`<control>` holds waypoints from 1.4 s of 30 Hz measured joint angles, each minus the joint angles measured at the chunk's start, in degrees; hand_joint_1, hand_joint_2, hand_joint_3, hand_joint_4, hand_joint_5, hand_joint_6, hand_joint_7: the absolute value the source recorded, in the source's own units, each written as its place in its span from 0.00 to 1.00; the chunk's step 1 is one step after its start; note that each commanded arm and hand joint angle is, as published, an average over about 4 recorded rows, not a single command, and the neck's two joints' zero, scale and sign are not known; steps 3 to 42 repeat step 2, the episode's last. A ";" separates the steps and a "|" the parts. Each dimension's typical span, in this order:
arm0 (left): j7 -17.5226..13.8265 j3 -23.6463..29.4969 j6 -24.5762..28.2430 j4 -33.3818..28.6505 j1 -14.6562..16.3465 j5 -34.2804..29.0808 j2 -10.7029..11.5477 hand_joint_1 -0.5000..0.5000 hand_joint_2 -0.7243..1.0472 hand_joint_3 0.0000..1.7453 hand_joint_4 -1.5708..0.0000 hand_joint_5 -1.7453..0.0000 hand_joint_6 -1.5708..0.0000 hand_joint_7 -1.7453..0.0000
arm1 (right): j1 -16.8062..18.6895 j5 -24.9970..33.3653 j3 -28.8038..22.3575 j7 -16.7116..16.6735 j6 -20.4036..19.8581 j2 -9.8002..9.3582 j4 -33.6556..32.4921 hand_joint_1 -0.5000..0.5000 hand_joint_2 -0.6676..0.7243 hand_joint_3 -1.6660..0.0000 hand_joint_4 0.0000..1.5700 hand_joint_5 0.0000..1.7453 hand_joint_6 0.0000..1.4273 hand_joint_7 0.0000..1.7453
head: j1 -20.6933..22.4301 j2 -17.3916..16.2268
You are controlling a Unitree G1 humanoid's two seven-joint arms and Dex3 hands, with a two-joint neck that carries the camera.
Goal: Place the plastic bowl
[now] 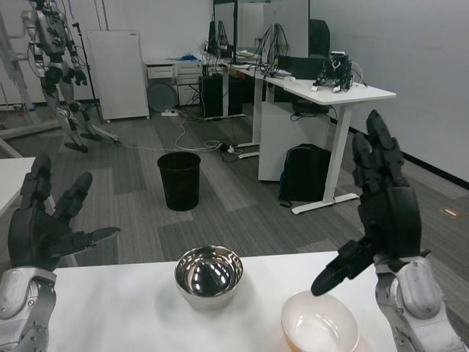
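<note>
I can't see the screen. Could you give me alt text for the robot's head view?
Two black robot hands, the left hand and the right hand, are raised open above a white table holding a shiny metal bowl and, nearer the right hand, a pale plastic bowl. Behind are a black bin, office desks and another humanoid robot.

There is a single head view, set at the robot's own head height, facing forward toward twelve o'clock and tipped slightly down. It sits close over the near end of the white table [132, 308], whose top fills only the bottom band of the frame, at six o'clock. Above that the view reaches far across the room floor to the desks [344, 93] at one o'clock and the back wall. With one camera, no second view overlaps it.
</note>
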 measured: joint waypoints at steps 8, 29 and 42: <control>0.00 0.01 0.01 0.00 -0.03 0.01 0.00 0.00 0.55 0.00 1.00 1.00 1.00 1.00 | -0.07 0.49 0.55 0.21 0.02 0.00 0.23 0.04 0.95 1.00 0.00 0.00 0.00 0.00 | -0.01 -0.08; 0.00 0.01 0.01 0.00 -0.03 0.01 0.00 0.00 0.55 0.00 1.00 1.00 1.00 1.00 | -0.07 0.49 0.55 0.21 0.02 0.00 0.23 0.04 0.95 1.00 0.00 0.00 0.00 0.00 | -0.01 -0.08; 0.00 0.01 0.01 0.00 -0.03 0.01 0.00 0.00 0.55 0.00 1.00 1.00 1.00 1.00 | -0.07 0.49 0.55 0.21 0.02 0.00 0.23 0.04 0.95 1.00 0.00 0.00 0.00 0.00 | -0.01 -0.08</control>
